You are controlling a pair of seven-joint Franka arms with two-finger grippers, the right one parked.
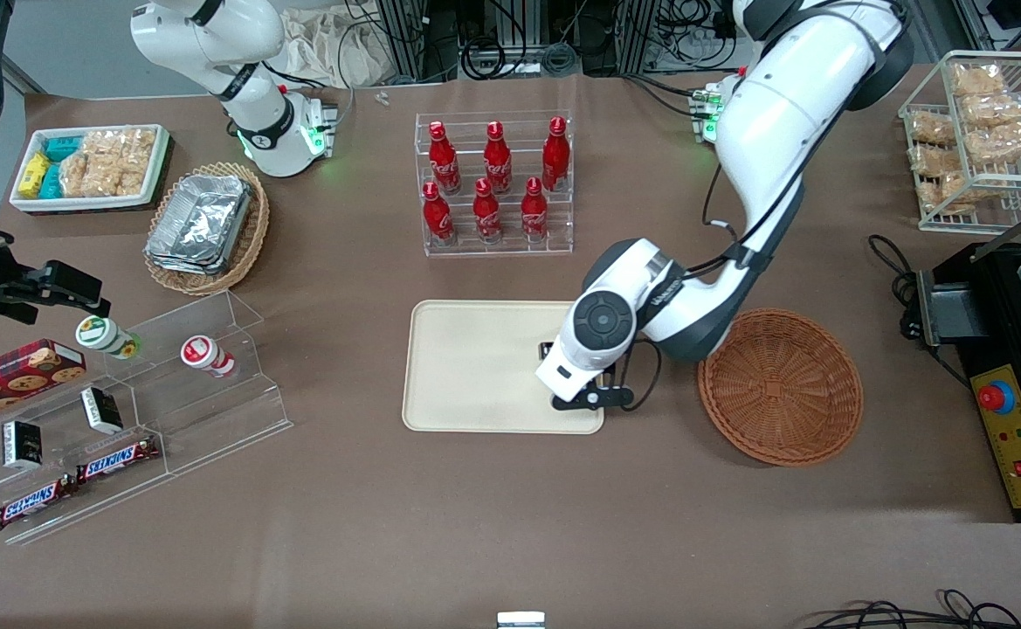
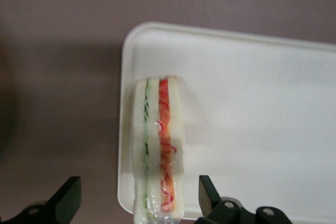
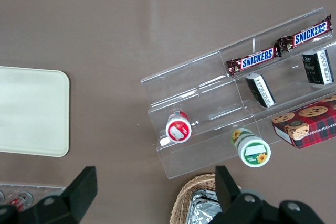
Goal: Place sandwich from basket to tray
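The sandwich (image 2: 159, 148) is seen lying on the tray (image 2: 252, 119), close to its rim at the basket's (image 1: 781, 384) end; the gripper (image 2: 139, 198) hangs released around it; a careless lift toward twelve o'clock could snag the wrapper, dragging it over the edge.

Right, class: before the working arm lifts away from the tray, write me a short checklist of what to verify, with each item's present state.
1. Sandwich lies on the tray: ok, near one rim.
2. Sandwich fully inside the rim: cannot tell; its near end is cut off in the wrist view.
3. Gripper open, fingers apart from the sandwich on both sides: ok.
4. Basket holds no sandwich: ok.
5. Gripper is over the tray's end nearest the basket: ok.
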